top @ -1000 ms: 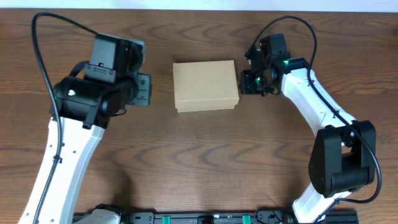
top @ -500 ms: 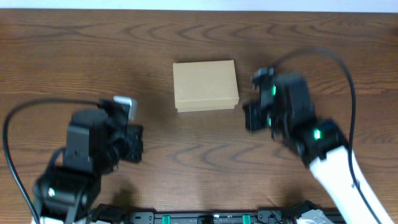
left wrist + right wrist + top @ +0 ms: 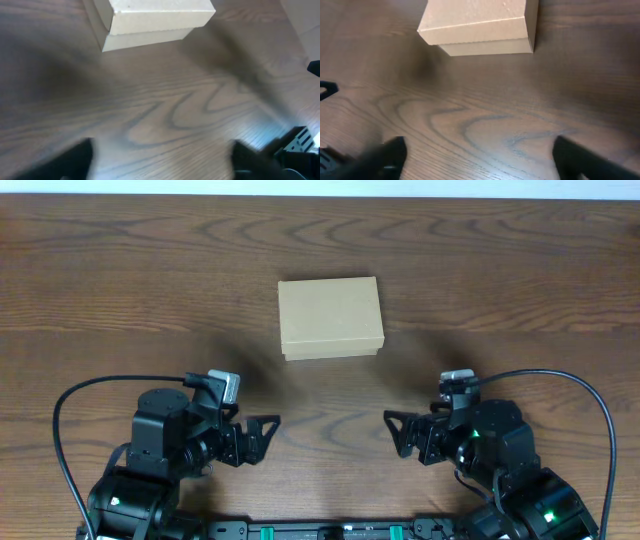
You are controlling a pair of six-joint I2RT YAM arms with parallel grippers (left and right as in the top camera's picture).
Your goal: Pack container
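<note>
Cardboard box [image 3: 331, 317], lid down, sits on the wooden table [image 3: 120, 280] well apart from your left gripper [image 3: 264, 438] and right gripper [image 3: 398, 435], both spread and empty; approach one-sided and the light box will likely skid.

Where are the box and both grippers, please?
box [image 3: 331, 317], overhead view, centre of its lid.
left gripper [image 3: 267, 438], overhead view, midway between fingers.
right gripper [image 3: 394, 434], overhead view, midway between fingers.
</note>
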